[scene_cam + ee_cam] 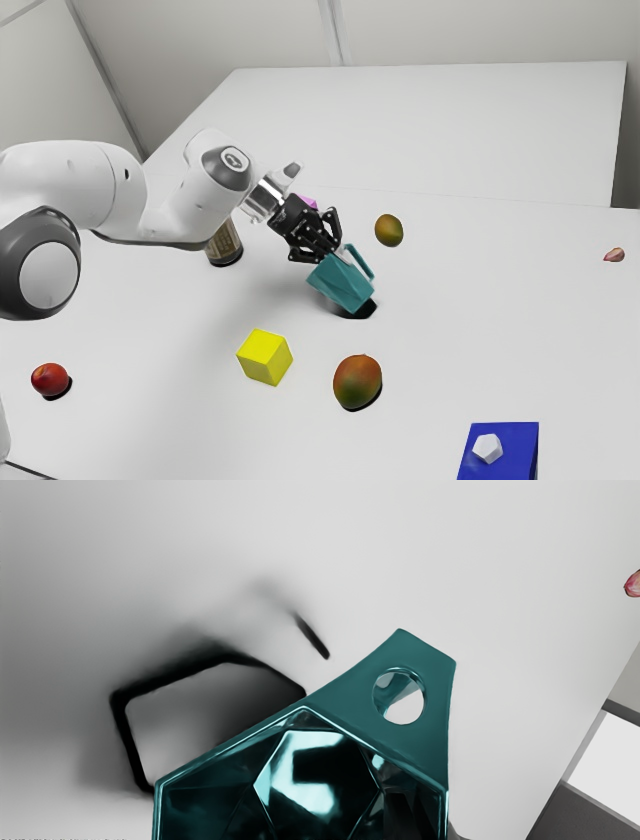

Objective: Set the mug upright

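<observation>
"Item one?"

"Teal mug [410, 750], glossy, open end facing the camera. Rim angular; interior faceted, with bright and dark reflections."

"Handle?"

"Handle [435, 700] on the mug's side nearer the visible bench edge. Round hole through it, pale bench [500, 605] showing beyond."

"Marks on the bench?"

"Dark angular shadow [118, 705] with a lighter middle, at the mug's side farther from that edge. A short dark streak [312, 637] lies apart from it."

"Anything else?"

"Pinkish object [633, 584], partly seen, nearer the bench edge than the mug. Past the edge, a bright white panel [610, 770] beside a dark grey surface [580, 812]."
</observation>
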`<state>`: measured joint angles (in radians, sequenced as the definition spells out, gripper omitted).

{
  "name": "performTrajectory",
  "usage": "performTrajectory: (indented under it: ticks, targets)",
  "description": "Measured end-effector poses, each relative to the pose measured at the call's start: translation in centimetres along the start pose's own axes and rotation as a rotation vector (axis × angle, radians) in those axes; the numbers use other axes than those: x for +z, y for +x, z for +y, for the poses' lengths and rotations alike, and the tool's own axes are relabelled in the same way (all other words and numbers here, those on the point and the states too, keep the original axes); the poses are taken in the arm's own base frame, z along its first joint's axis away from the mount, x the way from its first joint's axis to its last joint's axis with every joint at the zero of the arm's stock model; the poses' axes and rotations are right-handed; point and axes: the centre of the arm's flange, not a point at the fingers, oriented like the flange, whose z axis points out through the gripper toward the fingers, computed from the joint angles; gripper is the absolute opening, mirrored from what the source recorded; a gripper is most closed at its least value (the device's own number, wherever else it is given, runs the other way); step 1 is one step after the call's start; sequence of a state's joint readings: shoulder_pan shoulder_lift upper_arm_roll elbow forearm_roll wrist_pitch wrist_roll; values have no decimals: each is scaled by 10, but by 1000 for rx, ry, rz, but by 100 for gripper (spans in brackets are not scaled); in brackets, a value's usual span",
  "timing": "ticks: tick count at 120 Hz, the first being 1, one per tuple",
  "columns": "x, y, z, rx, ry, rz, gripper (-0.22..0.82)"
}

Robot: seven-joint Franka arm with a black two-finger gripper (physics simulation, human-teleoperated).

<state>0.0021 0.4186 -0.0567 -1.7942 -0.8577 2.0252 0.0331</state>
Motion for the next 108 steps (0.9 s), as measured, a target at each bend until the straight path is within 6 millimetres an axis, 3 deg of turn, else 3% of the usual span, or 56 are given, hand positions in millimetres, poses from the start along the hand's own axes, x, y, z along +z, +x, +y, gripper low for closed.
performTrajectory:
  ticks: [36, 55, 68, 89, 108]
  targets:
    - [-4, -9, 13, 47, 89, 8, -18]
    - [-35, -34, 45, 173, 229, 61, -18]
    - [-52, -51, 55, 245, 348, 93, -18]
    - [-58, -77, 43, 307, 523, 117, -18]
    - [-55, -84, 34, 362, 623, 170, -18]
